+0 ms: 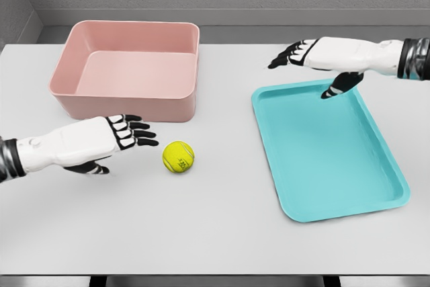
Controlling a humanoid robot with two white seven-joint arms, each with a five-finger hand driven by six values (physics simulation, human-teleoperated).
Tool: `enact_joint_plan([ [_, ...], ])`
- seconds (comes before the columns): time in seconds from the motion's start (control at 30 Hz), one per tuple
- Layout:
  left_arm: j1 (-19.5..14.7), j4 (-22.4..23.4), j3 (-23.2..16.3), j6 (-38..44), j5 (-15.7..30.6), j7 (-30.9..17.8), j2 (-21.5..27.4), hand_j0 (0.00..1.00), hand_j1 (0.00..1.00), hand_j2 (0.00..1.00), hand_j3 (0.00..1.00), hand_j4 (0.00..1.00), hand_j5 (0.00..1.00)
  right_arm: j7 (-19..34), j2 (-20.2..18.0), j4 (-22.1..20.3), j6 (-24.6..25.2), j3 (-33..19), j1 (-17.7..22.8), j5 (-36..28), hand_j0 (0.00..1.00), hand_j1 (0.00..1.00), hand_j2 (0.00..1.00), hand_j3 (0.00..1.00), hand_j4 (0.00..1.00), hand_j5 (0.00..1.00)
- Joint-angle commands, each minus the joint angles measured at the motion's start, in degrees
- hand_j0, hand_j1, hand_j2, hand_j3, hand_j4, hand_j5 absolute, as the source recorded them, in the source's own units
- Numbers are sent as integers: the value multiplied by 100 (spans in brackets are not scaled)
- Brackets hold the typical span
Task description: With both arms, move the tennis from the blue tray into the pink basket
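One view only, head view, so you get it all here. Tennis ball (pixel 178 156) sits on the bare grey table (pixel 222 240) at lower-left centre of the frame, not in the blue tray (pixel 376 203) at right and not in the pink basket (pixel 80 92) at upper left; it lies just below the basket's front wall, well apart from the tray. Tray holds nothing you can see, basket looks empty too

Left hand (pixel 101 142) comes in from the lower left, fingers stretched out and relaxed, grasping nothing, dark fingertips (pixel 144 142) near the ball's left side but not touching. Right hand (pixel 322 55) hovers over the tray's upper edge at upper right, fingers loose and spread, thumb hanging down toward the tray, also holding nothing

Handling, my judgement: ball is light, felt-covered so decent grip, slightly springy, not fragile, but round, so it rolls off at any nudge on this flat top. You want to take it across its widest middle, fingers on one side and thumb opposite, closing evenly. Come from above or cup it, don't push sideways. Basket wall is tall, so lift clear before you release
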Motion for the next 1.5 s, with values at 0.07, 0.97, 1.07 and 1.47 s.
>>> enact_joint_plan([
  [0.07,-149,8,-19,4,12,-88,-362,100,100,100,100,100,100,-1,-33,237,15,-71,17,-41,100,100,100,100,100,100],
  [0.97,-1222,307,-1170,4,143,-765,-1268,100,100,100,100,100,100,-1,29,790,15,-79,0,-32,100,100,100,100,100,100],
  [1.07,-1336,324,-1196,4,143,-1257,-1312,100,100,100,100,100,100,-1,29,790,15,-79,0,-41,100,100,100,100,100,100],
  [1.47,-1503,491,-1196,4,91,-1539,-1461,100,100,100,100,100,100,-1,20,790,15,-79,0,-32,100,100,100,100,100,100],
])
